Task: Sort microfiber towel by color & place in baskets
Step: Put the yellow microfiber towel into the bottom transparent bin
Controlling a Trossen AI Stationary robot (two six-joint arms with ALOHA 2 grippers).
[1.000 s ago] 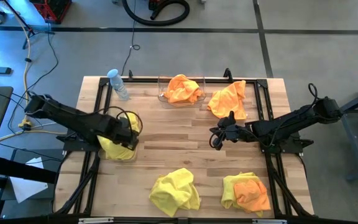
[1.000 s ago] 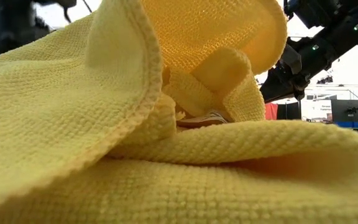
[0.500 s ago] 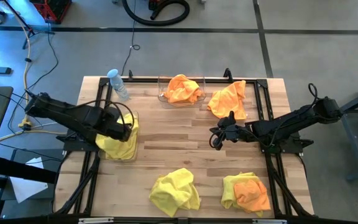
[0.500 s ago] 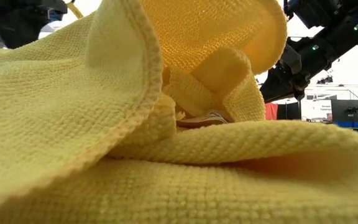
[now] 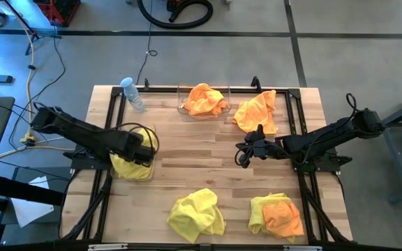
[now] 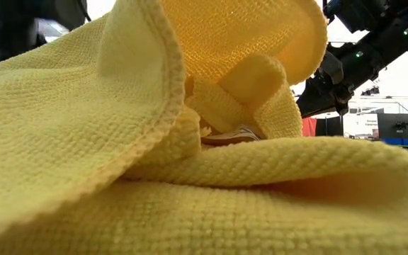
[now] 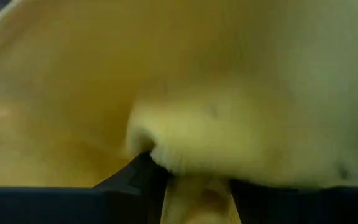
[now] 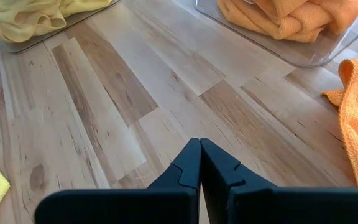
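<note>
My left gripper [image 5: 147, 148] is low over the left clear basket [image 5: 152, 171], part open around a fold of the yellow towel [image 5: 128, 166] that fills it. In the left wrist view, yellow cloth [image 7: 229, 93] covers nearly everything. My right gripper [image 5: 243, 156] waits shut above bare wood at mid-table, touching nothing; its closed fingers [image 8: 199, 163] point left and down, toward bare wood. One loose orange towel [image 5: 257, 111] lies beside that basket. A yellow towel [image 5: 196, 213] and a yellow-and-orange pile [image 5: 278, 215] lie near the front edge. My left gripper has a fold of the yellow towel [image 7: 196, 198] between its two fingers [image 7: 143, 174], coming from the table's left side and slanting down. The rest of the towel lies bunched in the left basket. Which edge or how many layers it has cannot be told.
A clear water bottle [image 5: 132, 94] lies at the far left corner. Black frame rails [image 5: 293, 111] run along the table's sides. In the low view a yellow towel [image 6: 154, 142] right before the camera hides most of the table. Bare wood [image 5: 194, 157] lies between the grippers.
My left gripper swung a little toward the table's left edge above the left basket, then came back toward the right. The yellow towel in the basket showed more while the gripper was left and is partly covered again. My right arm kept still.
</note>
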